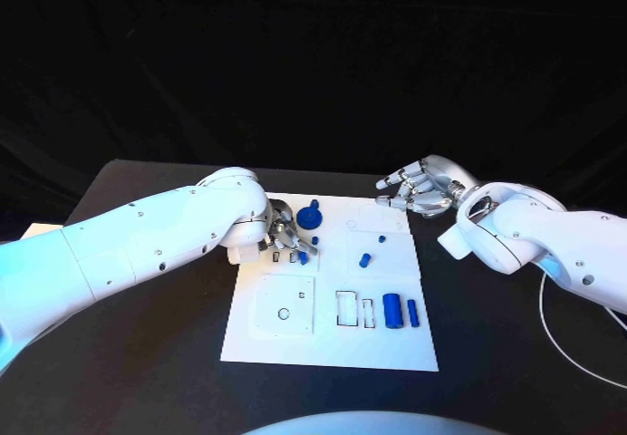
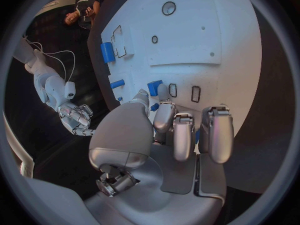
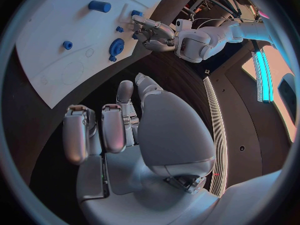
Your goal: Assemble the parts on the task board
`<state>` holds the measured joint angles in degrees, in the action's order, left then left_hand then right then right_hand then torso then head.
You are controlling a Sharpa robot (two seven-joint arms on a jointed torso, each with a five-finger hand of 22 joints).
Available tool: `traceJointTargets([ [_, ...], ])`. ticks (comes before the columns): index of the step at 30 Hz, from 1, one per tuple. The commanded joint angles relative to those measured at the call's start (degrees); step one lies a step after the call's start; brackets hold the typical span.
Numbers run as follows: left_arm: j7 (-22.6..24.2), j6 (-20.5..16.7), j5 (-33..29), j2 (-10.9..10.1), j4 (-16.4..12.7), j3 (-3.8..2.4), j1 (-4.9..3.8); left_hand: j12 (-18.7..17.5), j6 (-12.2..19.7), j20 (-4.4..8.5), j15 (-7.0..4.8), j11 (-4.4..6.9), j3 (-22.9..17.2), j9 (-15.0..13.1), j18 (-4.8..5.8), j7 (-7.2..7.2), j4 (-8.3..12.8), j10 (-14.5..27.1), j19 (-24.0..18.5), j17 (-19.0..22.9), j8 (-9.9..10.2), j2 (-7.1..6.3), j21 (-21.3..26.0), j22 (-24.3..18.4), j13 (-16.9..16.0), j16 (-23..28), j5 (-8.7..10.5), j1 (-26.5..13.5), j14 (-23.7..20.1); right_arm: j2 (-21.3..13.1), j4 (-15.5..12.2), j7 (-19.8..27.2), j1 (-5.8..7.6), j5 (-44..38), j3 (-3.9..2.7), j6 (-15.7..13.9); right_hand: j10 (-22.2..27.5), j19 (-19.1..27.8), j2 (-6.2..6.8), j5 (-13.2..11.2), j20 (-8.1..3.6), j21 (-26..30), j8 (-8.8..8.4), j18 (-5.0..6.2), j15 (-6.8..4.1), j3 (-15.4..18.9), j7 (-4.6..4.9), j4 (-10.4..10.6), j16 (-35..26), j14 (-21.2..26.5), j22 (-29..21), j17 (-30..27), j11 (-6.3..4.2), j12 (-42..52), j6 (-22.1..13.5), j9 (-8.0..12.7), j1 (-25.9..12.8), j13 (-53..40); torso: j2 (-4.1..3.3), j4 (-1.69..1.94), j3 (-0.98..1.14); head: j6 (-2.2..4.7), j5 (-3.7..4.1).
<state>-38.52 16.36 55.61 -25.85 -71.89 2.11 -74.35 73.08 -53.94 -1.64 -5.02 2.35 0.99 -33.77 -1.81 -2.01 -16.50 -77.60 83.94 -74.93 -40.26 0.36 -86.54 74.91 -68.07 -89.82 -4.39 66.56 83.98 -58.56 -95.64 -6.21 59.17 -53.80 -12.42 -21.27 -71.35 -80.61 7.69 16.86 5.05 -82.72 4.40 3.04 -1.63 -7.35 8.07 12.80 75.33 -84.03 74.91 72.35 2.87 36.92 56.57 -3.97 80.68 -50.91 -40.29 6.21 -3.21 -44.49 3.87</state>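
The left hand (image 1: 285, 237) is seen lowered onto the task board (image 1: 333, 340), over its left-centre area, with the fingers (image 2: 182, 135) curled down toward a small blue part (image 1: 303, 257). Whether that part is actually grasped cannot be told: the fingertips are seen just beside it, and in the left wrist view another small blue block (image 2: 154, 86) lies on the board just beyond the fingers.

The right hand (image 1: 416, 190) is held above the black table (image 1: 157, 381) just past the board's far right corner, fingers loosely spread and nothing held in them; in the right wrist view its palm and fingers (image 3: 115, 127) are shown clear of the board.

On the board, a round blue gear-like part (image 1: 311, 217) is placed near the far edge, just beside the left hand. 2 small blue pieces (image 1: 366, 260) are set around the middle of the board, toward its right side. Near the board's front right, a thick blue cylinder (image 1: 392, 312) and a thinner blue rod (image 1: 413, 313) lie side by side, close but apart, next to 2 outlined rectangular recesses (image 1: 348, 308). A raised white square panel (image 1: 284, 306) with an oval opening occupies the board's front left.

A white cable (image 1: 575, 349) is seen trailing across the table to the right of the board.
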Motion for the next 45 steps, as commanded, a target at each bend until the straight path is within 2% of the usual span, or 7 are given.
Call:
traceJointTargets([
  [1,-0.1,1.6,0.4,0.2,0.1,-0.03,0.02,0.3,-0.1,0.50,-0.31,-0.08,-0.6,-0.1,0.39,0.58,0.0,-0.4,3.1,-15.1,-0.4,-0.66,-0.2,8.8,-0.1,-0.2,-0.19,0.0,6.0,0.1,-0.1,0.7,-0.07,-0.4,0.00,0.8,0.4,0.4,-0.77,0.2,-0.15,0.3,-0.07,0.39,0.18,0.2,-0.11,0.0,-0.2,-2.0,1.1,-0.1,-0.15,-0.2,0.2,-0.1,0.0,0.0,0.07,0.01,0.03,-0.06,0.10],
  [23,-0.3,2.6,0.7,0.6,0.5,-0.05,0.07,0.3,-0.1,0.67,-0.48,0.11,-3.4,-0.7,0.43,0.79,0.5,-0.5,3.2,-15.1,-0.5,-1.33,-0.3,9.1,-0.1,-0.2,-0.15,1.6,6.0,0.3,-0.1,0.8,-0.18,-0.4,0.00,0.9,0.4,0.4,-0.85,0.2,-0.16,0.3,-0.04,0.39,0.18,0.2,-0.12,0.0,-0.3,-2.0,1.1,-0.1,-0.15,-0.2,0.2,-0.1,-0.1,0.1,0.02,-0.01,0.00,-0.40,0.12],
  [30,-0.3,2.8,0.7,0.7,0.6,-0.06,0.08,0.0,0.3,0.86,-0.68,0.34,-8.1,-1.0,0.38,1.05,1.5,-0.4,3.0,-15.1,0.0,-2.07,-0.2,8.9,0.0,-0.2,-0.56,4.6,6.0,0.4,-0.1,0.8,-0.19,-0.4,0.00,1.0,0.4,0.4,-0.85,0.2,-0.16,0.3,-0.04,0.39,0.18,0.2,-0.12,0.0,-0.3,-2.0,1.1,-0.1,-0.15,-0.2,0.2,-0.1,-0.1,0.1,0.04,0.06,0.00,-0.55,0.19],
  [35,-0.3,2.8,0.6,0.7,0.7,-0.06,0.08,-0.7,0.7,1.09,-0.87,0.53,-13.3,-0.9,0.32,1.20,3.3,0.1,2.9,-15.1,0.9,-3.80,0.0,8.7,0.5,-0.2,-6.45,7.7,6.0,0.4,-0.1,0.9,-0.19,-0.4,0.00,1.0,0.4,0.4,-0.85,0.2,-0.16,0.3,-0.04,0.39,0.18,0.2,-0.12,0.0,-0.3,-2.0,1.1,-0.1,-0.15,-0.2,0.2,-0.1,-0.1,0.1,0.06,0.05,0.02,-0.67,0.21],
  [40,-0.2,2.2,-0.1,0.6,0.5,-0.06,0.09,-2.2,1.6,1.14,-0.79,0.29,-21.8,-0.8,0.22,0.68,6.1,0.9,2.6,-15.1,2.0,-5.96,0.3,8.3,1.7,-0.2,-15.52,10.9,6.0,0.4,-0.1,0.9,-0.19,-0.3,0.00,1.0,0.4,0.4,-0.85,0.2,-0.16,0.3,-0.04,0.39,0.18,0.2,-0.12,0.0,-0.3,-2.0,1.1,-0.1,-0.15,-0.2,0.2,-0.1,-0.1,0.1,0.05,0.02,0.04,-0.73,0.21],
  [42,-0.1,1.8,-0.5,0.4,0.3,-0.06,0.09,-3.1,1.9,0.74,-0.22,-0.18,-28.5,-1.5,0.19,-0.03,7.3,1.0,2.6,-15.1,1.8,-8.01,0.4,8.2,2.6,-0.2,-17.19,10.0,6.0,0.4,-0.1,0.9,-0.19,-0.3,0.00,1.0,0.4,0.4,-0.85,0.2,-0.16,0.3,-0.04,0.39,0.18,0.2,-0.12,0.0,-0.3,-2.0,1.1,-0.1,-0.15,-0.2,0.2,-0.1,-0.1,0.1,0.06,0.02,0.04,-0.76,0.23],
  [45,0.1,0.8,-1.3,0.0,-0.2,-0.07,0.09,-3.6,2.0,0.49,-0.10,-0.25,-32.8,-2.3,0.17,0.01,8.7,0.9,2.5,-15.1,1.4,-9.61,0.5,8.1,3.1,-0.2,-17.61,8.4,6.0,0.5,-0.1,0.9,-0.19,-0.2,0.00,1.0,0.4,0.4,-0.98,0.2,-0.17,0.4,-0.03,0.39,0.17,0.2,-0.12,0.1,-0.3,-2.0,1.1,-0.1,-0.15,-0.1,0.3,-0.1,-0.1,0.1,0.06,0.03,0.06,-0.78,0.30],
])
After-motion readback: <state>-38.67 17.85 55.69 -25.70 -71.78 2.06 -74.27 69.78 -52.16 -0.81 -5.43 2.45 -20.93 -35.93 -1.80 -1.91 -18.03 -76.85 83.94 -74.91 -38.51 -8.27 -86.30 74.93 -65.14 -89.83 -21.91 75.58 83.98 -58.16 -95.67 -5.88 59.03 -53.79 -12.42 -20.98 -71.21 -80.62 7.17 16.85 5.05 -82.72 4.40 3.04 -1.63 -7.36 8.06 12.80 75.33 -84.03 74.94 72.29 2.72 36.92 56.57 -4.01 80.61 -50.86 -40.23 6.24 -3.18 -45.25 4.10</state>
